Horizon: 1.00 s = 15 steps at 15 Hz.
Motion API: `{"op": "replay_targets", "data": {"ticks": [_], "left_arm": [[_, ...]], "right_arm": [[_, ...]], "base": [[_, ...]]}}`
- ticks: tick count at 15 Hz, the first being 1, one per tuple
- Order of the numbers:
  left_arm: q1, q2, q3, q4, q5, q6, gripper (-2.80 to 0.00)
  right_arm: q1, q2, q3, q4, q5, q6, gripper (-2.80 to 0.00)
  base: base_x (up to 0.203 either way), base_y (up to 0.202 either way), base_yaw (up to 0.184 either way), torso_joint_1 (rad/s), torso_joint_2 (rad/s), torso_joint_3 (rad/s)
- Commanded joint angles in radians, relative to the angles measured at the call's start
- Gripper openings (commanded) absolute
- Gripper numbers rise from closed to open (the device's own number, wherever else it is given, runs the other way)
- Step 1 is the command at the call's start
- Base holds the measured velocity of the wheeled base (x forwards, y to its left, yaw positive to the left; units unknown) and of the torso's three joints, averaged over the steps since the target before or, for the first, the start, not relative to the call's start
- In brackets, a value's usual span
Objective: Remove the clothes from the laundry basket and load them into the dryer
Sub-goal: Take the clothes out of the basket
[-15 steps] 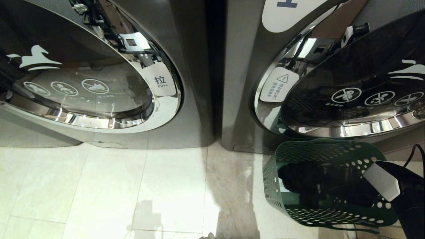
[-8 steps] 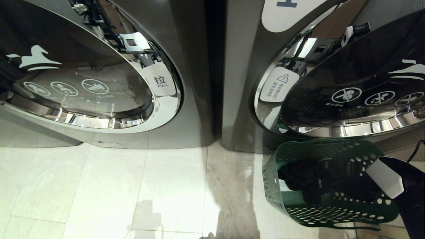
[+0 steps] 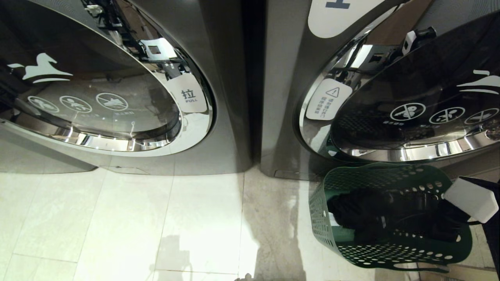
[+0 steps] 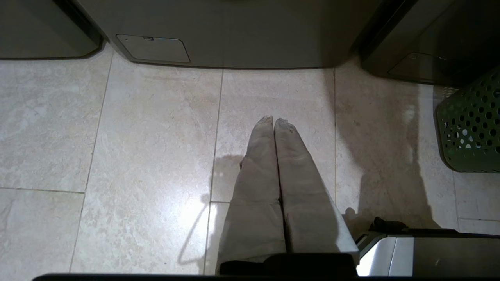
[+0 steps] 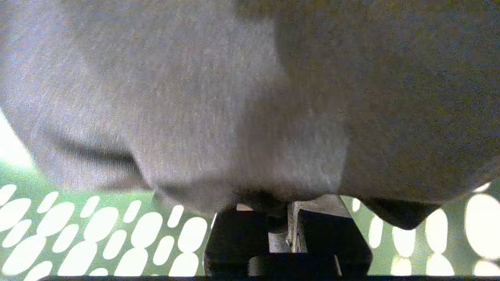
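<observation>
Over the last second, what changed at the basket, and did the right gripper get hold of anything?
The right arm pulled back toward the picture's right edge and rose a little over the laundry basket. The right gripper shut on the dark clothes, whose fabric fills its wrist view. Basket, both machine doors and the parked, shut left gripper stayed put.

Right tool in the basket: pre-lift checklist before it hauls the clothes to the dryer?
1. Right tool shut on the dark clothes: ok, fabric bunches right at its fingers.
2. Clothes free of the green basket: not ok, they lie inside it.
3. Basket upright on the floor: ok, its opening faces up.
4. Dryer door open for loading: not ok, it is shut; the glass sits flush in the chrome ring.
5. Left tool out of the way: ok, shut, over bare floor left of the basket.
</observation>
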<state>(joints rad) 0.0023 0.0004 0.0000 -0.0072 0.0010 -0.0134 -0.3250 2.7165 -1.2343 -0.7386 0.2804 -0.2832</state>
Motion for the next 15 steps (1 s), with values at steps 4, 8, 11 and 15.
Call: {"op": "replay_targets", "data": {"ticks": [4,8,11,15], "left_arm": [[0.001,0.000,0.002,0.000,0.000,0.000,-2.80],[0.001,0.000,0.002,0.000,0.000,0.000,-2.80],[-0.001,0.000,0.002,0.000,0.000,0.000,-2.80],[0.000,0.000,0.002,0.000,0.000,0.000,-2.80]], "right_arm": [[-0.023,-0.206,0.268,-0.034,0.003,0.000,-2.80],[-0.035,-0.384,0.490,-0.087,0.003,0.013,-2.80],[-0.038,-0.559,0.644,-0.140,0.002,0.029,-2.80],[-0.038,-0.825,0.823,-0.152,-0.005,0.035,-2.80]], "base": [[0.000,0.000,0.000,0.000,0.00,0.000],[0.000,0.000,0.000,0.000,0.00,0.000],[0.000,0.000,0.000,0.000,0.00,0.000],[0.000,0.000,0.000,0.000,0.00,0.000]]}}
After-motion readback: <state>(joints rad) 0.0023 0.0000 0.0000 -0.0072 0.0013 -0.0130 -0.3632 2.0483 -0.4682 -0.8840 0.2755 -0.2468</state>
